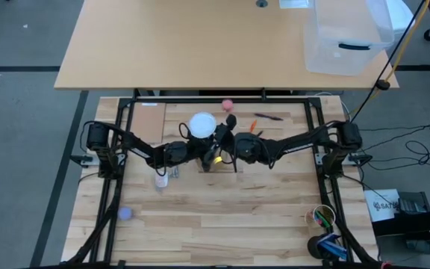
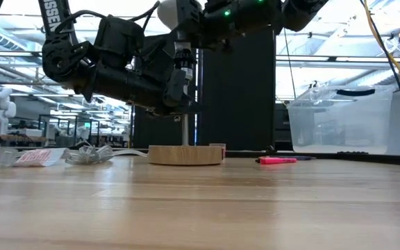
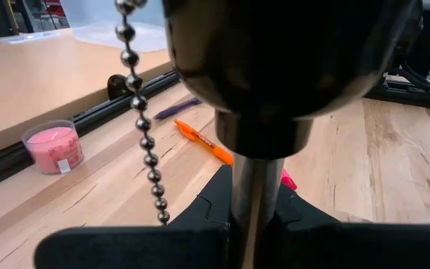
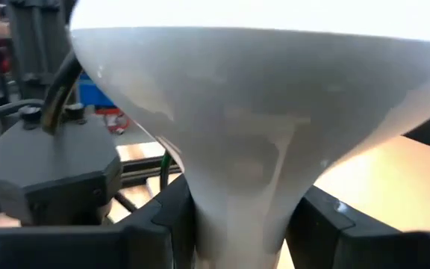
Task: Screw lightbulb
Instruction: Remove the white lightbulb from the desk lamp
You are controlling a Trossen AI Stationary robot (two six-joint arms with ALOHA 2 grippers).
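The small white lightbulb with a round frosted globe [image 1: 202,124] sits above the centre of the pale plank worktop [image 1: 222,217], directly over the lamp stand. In the low view the globe [image 2: 174,11] is at the top of the stand, above the thin metal post [image 2: 185,130] that rises from the round wooden disc base [image 2: 185,154].

The right claw [image 4: 237,224] is clenched on the tapering white neck of the lightbulb [image 4: 245,149]; its two dark fingers [image 4: 166,217] press against the neck from either side. In the high view the right claw [image 1: 221,140] reaches in from the right arm and meets the bulb at mid-worktop.

The left claw [image 3: 248,228] is clenched on the metal post [image 3: 252,194], just below the dark socket housing [image 3: 275,52]. A beaded metal pull chain [image 3: 144,127] hangs beside the socket. In the high view the left claw [image 1: 192,146] meets the stand from the left, just beside the right claw.

Other items on the worktop: an orange marker pen [image 3: 204,142], a pink candle in a clear glass [image 3: 52,146], a pink highlighter [image 2: 278,160], and a cup of pens [image 1: 322,217] at the near right. A clear plastic bin [image 1: 347,37] stands on the separate tan table beyond.
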